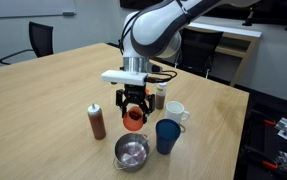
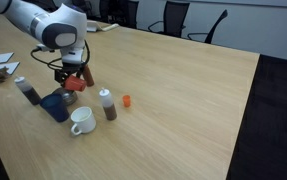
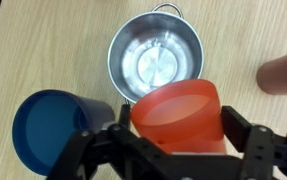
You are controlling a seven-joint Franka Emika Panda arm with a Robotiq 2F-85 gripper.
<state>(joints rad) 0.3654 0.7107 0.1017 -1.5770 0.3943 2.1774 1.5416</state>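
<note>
In the gripper (image 1: pixel 133 103): orange cup (image 1: pixel 133 118), fingers clamped on its sides, held clear of the table (image 1: pixel 43 110).
Cup position: wrist view, 6 o'clock of the steel pot (image 3: pixel 155 62), overlapping its near rim.
Blue cup (image 3: pixel 48 130): 9 o'clock of the orange cup, close.
Brown bottle (image 3: pixel 283 72): 2 o'clock, cut off by the frame edge.
White mug (image 1: pixel 175 113): in an exterior view, 12 o'clock of the blue cup, just beside.

Three bottles (image 1: pixel 96 121), two cups (image 1: pixel 168 136), one mug (image 1: pixel 175 112), one steel pot (image 1: pixel 131 152).
</note>
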